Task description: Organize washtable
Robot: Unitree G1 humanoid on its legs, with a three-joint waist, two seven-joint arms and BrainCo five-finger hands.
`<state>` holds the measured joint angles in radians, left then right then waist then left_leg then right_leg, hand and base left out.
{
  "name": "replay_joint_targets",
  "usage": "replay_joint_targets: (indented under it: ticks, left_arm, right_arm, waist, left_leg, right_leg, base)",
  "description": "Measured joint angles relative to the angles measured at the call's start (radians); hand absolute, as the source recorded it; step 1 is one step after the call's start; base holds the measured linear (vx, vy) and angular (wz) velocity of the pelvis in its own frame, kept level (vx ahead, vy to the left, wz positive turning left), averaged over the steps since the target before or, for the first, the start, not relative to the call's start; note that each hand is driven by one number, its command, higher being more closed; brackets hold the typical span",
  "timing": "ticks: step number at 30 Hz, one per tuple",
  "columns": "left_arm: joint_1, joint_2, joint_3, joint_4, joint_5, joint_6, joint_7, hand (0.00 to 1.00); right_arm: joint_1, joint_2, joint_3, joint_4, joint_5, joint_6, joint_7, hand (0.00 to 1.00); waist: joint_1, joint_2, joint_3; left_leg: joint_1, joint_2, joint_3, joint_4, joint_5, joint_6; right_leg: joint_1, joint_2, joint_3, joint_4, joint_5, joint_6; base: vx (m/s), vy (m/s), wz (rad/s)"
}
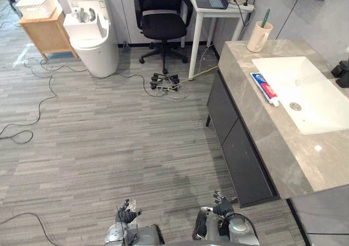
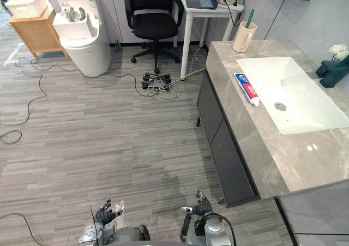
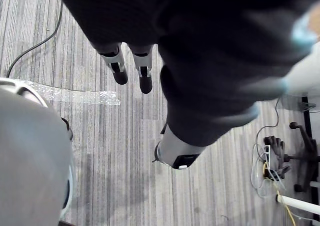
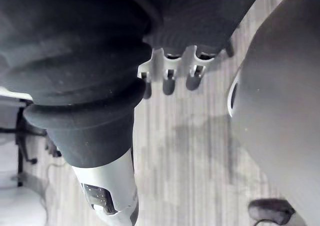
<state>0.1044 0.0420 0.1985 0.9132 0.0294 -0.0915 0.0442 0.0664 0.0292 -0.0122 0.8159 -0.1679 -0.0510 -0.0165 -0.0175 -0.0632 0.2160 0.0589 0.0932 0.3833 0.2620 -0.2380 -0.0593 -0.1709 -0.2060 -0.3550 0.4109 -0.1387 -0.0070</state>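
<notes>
The left hand (image 1: 127, 212) and right hand (image 1: 222, 207) hang loosely spread and empty, well apart from the sink (image 1: 322, 101). The toothpaste tube (image 1: 265, 88) lies along the sink's rim on the worktop (image 1: 272, 142). A clumsy sideways reach could probably tip it into the sink.

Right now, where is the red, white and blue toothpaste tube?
In the left eye view the toothpaste tube lies on the grey stone counter at the robot's right, along the white sink's left rim, nearer than the cream cup.
</notes>
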Motion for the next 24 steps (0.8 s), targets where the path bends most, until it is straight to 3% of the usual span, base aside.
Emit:
replay_joint_targets:
  ticks: [2,4,5,6,7,8,10,11,13,14,15,16,17,18,19,20,21,23,24]
  left_arm:
    - [0.006,-0.008,-0.010,0.013,0.003,0.003,-0.002,0.00]
    - [0.005,-0.011,-0.007,0.007,0.003,0.007,-0.003,0.00]
    - [0.005,-0.014,-0.009,-0.004,0.009,0.010,-0.006,0.00]
    - [0.007,-0.022,-0.009,-0.009,0.009,0.011,-0.008,0.00]
    - [0.007,-0.016,-0.009,-0.017,0.009,0.012,-0.009,0.00]
    - [0.004,-0.018,-0.009,-0.018,0.009,0.012,-0.009,0.00]
    - [0.003,-0.019,-0.009,-0.021,0.007,0.007,-0.008,0.00]
    - [0.000,-0.019,-0.010,-0.022,0.006,0.003,-0.008,0.00]
    - [-0.008,-0.020,-0.012,-0.022,-0.001,-0.006,-0.004,0.00]
    - [-0.008,-0.021,-0.012,-0.022,-0.001,-0.007,-0.001,0.00]
    - [-0.007,-0.025,-0.012,-0.020,-0.002,-0.007,0.001,0.00]
    - [-0.004,-0.043,-0.008,-0.017,-0.016,-0.007,0.003,0.00]
    - [-0.003,-0.040,-0.009,-0.017,-0.020,-0.007,0.003,0.00]
    - [-0.004,-0.027,-0.009,-0.022,-0.019,-0.006,0.003,0.00]
    - [-0.007,-0.014,-0.007,-0.029,-0.019,-0.006,0.003,0.00]
    - [-0.007,-0.010,-0.006,-0.035,-0.019,-0.005,0.002,0.00]
    - [-0.009,-0.006,-0.007,-0.041,-0.018,-0.003,0.002,0.00]
    - [-0.009,0.002,-0.007,-0.031,-0.018,0.001,0.004,0.00]
    - [-0.008,0.001,-0.008,-0.024,-0.018,0.001,0.004,0.00]
  right_arm:
    - [0.002,-0.010,-0.009,0.004,0.000,-0.008,0.000,0.00]
    - [0.007,-0.007,-0.030,0.004,0.000,-0.004,-0.001,0.00]
    - [0.015,-0.014,-0.029,-0.001,0.001,-0.003,-0.001,0.00]
    - [0.025,-0.017,-0.026,-0.008,0.002,-0.003,-0.001,0.00]
    - [0.026,-0.021,-0.028,-0.006,0.002,0.002,-0.002,0.00]
    - [0.027,-0.028,-0.030,-0.002,0.002,0.005,-0.002,0.00]
    - [0.023,-0.047,-0.036,0.028,0.002,0.018,-0.003,0.00]
    - [0.021,-0.047,-0.050,0.043,0.002,0.024,-0.004,0.00]
    - [0.019,-0.047,-0.063,0.061,0.005,0.029,-0.006,0.00]
    - [0.019,-0.046,-0.069,0.065,0.008,0.031,-0.006,0.00]
    - [0.020,-0.048,-0.069,0.062,0.009,0.030,-0.006,0.00]
    - [0.025,-0.057,-0.070,0.065,0.009,0.031,-0.008,0.00]
    - [0.028,-0.055,-0.070,0.065,0.009,0.032,-0.009,0.00]
    - [0.036,-0.043,-0.069,0.062,0.009,0.032,-0.010,0.00]
    - [0.044,-0.024,-0.070,0.053,0.006,0.030,-0.010,0.00]
    - [0.050,-0.009,-0.071,0.049,0.002,0.031,-0.010,0.00]
    - [0.054,-0.006,-0.070,0.041,-0.001,0.032,-0.008,0.00]
    - [0.046,-0.010,-0.069,0.028,-0.009,0.030,-0.003,0.00]
    - [0.046,-0.011,-0.069,0.022,-0.013,0.029,-0.003,0.00]
  waist:
    - [-0.011,0.034,-0.019]
    - [-0.010,0.044,-0.022]
    - [-0.011,0.045,-0.022]
    - [-0.010,0.053,-0.022]
    - [0.001,0.048,-0.021]
    - [0.005,0.046,-0.020]
    - [0.011,0.048,-0.021]
    - [0.023,0.044,-0.019]
    - [0.035,0.038,-0.016]
    - [0.037,0.038,-0.016]
    - [0.038,0.048,-0.016]
    - [0.041,0.064,-0.017]
    - [0.045,0.071,-0.024]
    - [0.049,0.050,-0.027]
    - [0.059,0.012,-0.035]
    - [0.062,0.013,-0.032]
    - [0.063,-0.007,-0.034]
    - [0.066,-0.008,-0.025]
    - [0.064,-0.008,-0.025]
  left_leg:
    - [0.007,0.061,-0.009,0.033,-0.026,-0.044]
    - [-0.027,0.120,-0.064,0.202,-0.025,-0.048]
    - [-0.060,0.163,-0.094,0.356,-0.010,-0.066]
    - [-0.098,0.207,-0.114,0.516,0.048,-0.076]
    - [-0.153,0.229,-0.130,0.648,0.068,-0.072]
    - [-0.169,0.224,-0.134,0.669,0.038,-0.078]
    - [-0.223,0.186,-0.135,0.649,-0.029,-0.054]
    - [-0.253,0.142,-0.141,0.570,-0.045,-0.028]
    - [-0.298,0.047,-0.226,0.352,-0.037,-0.032]
    - [-0.304,0.026,-0.267,0.277,-0.030,-0.037]
    - [-0.304,0.008,-0.343,0.131,0.015,-0.045]
    - [-0.290,0.020,-0.381,0.083,0.134,-0.062]
    - [-0.281,0.013,-0.380,0.096,0.177,-0.046]
    - [-0.281,0.001,-0.351,0.127,0.132,-0.035]
    - [-0.283,-0.007,-0.325,0.171,0.085,-0.020]
    - [-0.285,-0.006,-0.307,0.207,0.049,-0.007]
    - [-0.262,-0.008,-0.274,0.235,0.012,0.012]
    - [-0.165,-0.007,-0.194,0.232,-0.053,0.039]
    - [-0.129,-0.008,-0.171,0.221,-0.065,0.041]
  right_leg:
    - [0.032,0.061,-0.007,-0.029,-0.030,-0.008]
    - [0.082,0.119,-0.005,-0.059,-0.043,-0.020]
    - [0.122,0.147,0.009,-0.068,-0.057,-0.029]
    - [0.173,0.175,0.039,-0.084,-0.075,-0.038]
    - [0.209,0.186,0.080,-0.098,-0.086,-0.046]
    - [0.223,0.187,0.101,-0.107,-0.089,-0.050]
    - [0.271,0.177,0.164,-0.147,-0.089,-0.050]
    - [0.292,0.157,0.207,-0.161,-0.089,-0.050]
    - [0.322,0.117,0.266,-0.174,-0.096,-0.039]
    - [0.327,0.106,0.288,-0.173,-0.105,-0.023]
    - [0.343,0.098,0.328,-0.172,-0.136,0.030]
    - [0.352,0.102,0.364,-0.160,-0.167,0.071]
    - [0.359,0.101,0.380,-0.154,-0.175,0.082]
    - [0.359,0.078,0.398,-0.149,-0.175,0.079]
    - [0.355,0.061,0.418,-0.126,-0.164,0.070]
    - [0.335,0.054,0.434,-0.083,-0.161,0.068]
    - [0.293,0.040,0.454,0.030,-0.157,0.072]
    - [0.150,0.000,0.436,0.355,-0.089,0.073]
    - [0.118,-0.018,0.409,0.429,-0.092,0.073]
  base:
    - [0.37,-0.131,-0.21]
    - [0.37,-0.134,-0.31]
    - [0.39,-0.119,-0.65]
    - [0.49,-0.087,-0.98]
    - [0.42,-0.028,-0.94]
    - [0.41,0.024,-1.01]
    - [0.38,0.083,-0.93]
    - [0.44,0.199,-1.05]
    - [0.36,0.218,-1.04]
    - [0.27,0.245,-0.93]
    - [0.34,0.366,-1.07]
    - [0.35,0.405,-1.07]
    - [0.34,0.408,-0.86]
    - [0.33,0.336,-0.70]
    - [0.36,0.364,-0.64]
    - [0.34,0.333,-0.68]
    - [0.27,0.276,-0.70]
    - [0.24,0.203,-0.98]
    - [0.26,0.207,-1.04]
